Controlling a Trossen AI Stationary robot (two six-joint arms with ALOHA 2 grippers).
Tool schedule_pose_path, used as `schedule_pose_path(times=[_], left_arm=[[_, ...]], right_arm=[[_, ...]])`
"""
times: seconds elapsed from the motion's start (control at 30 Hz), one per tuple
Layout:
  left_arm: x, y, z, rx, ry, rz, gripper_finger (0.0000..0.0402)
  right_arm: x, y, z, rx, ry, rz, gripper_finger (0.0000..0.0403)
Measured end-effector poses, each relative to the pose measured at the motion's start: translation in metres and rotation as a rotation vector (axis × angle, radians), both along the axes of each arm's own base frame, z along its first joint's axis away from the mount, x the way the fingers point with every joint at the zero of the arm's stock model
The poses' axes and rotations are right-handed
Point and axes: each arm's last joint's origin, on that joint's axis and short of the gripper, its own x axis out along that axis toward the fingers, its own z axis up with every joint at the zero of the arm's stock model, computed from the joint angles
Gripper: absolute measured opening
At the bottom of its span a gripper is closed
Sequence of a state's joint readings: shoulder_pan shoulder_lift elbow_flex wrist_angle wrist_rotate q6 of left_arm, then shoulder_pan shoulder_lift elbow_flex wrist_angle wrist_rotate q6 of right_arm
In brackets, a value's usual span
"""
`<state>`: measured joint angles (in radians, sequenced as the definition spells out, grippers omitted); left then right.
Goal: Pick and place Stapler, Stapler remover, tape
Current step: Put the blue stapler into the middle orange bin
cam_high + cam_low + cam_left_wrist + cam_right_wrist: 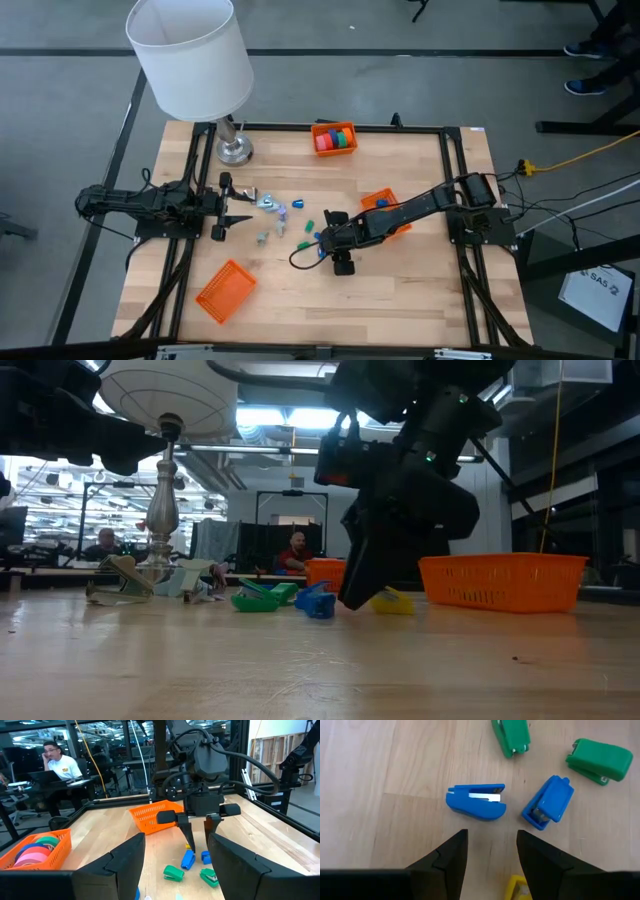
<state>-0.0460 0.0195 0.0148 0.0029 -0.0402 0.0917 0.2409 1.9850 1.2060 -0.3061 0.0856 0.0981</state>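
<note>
Right gripper: the dark two-finger right gripper (489, 852) is hanging low over the middle of the wooden table (400, 290), its fingers standing apart with nothing between them, aiming down at a cluster of small staplers.
Nearest target: a small blue plastic stapler (476, 801) with a silver strip on its side is lying flat just beyond the fingertips, slightly off to one side of the gap.
Neighbours: a second blue block-like stapler (548, 802) is sitting just beside the first, two green ones (511, 736) (599, 760) are lying farther on, and a yellow piece (518, 888) is peeking in beside one finger.
Step in hand: judging from the pose, the gripper is lining up to descend on the first blue stapler.
Doing it well: the gap should be shifting until it is centring over the stapler's body, with the fingers closing across its narrow width; crowding the second blue piece risks nudging it or pinching both.
Orange baskets: one basket (385, 203) is lying partly under the right arm, another (226, 291) is sitting near the front edge on the left.
Left gripper: the left gripper (232, 206) is waiting partly open and empty at the table's left side.
Tape: coloured rolls of tape (337, 137) are resting in a small orange tray (318, 129) at the far edge, beside the white-shaded lamp (190, 55).
</note>
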Motion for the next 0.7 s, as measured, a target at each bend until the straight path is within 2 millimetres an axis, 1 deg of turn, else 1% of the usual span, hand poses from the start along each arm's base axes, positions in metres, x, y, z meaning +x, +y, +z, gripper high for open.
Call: schedule_pose_path(times=[0.13, 0.23, 0.4, 0.57, 0.63, 0.7], left_arm=[[0.0, 0.0, 0.0, 0.0, 0.0, 0.0, 0.0217], [0.0, 0.0, 0.0, 0.0, 0.0, 0.0, 0.0215], [0.0, 0.0, 0.0, 0.0, 0.0, 0.0, 0.0216], [0.0, 0.0, 0.0, 0.0, 0.0, 0.0, 0.0215], [0.0, 0.0, 0.0, 0.0, 0.0, 0.0, 0.0215], [0.0, 0.0, 0.0, 0.0, 0.0, 0.0, 0.0215]], right_arm=[[0.0, 0.0, 0.0, -0.007, 0.001, 0.012, 0.0173], [-0.001, 0.001, 0.001, -0.052, 0.015, 0.093, 0.0173], [0.005, 0.01, 0.02, -0.119, 0.027, 0.331, 0.0173], [0.016, 0.018, 0.035, -0.197, -0.048, 0.61, 0.0173], [0.02, 0.019, 0.033, -0.239, -0.058, 0.718, 0.0173], [0.021, 0.018, 0.025, -0.281, -0.043, 0.81, 0.0173]])
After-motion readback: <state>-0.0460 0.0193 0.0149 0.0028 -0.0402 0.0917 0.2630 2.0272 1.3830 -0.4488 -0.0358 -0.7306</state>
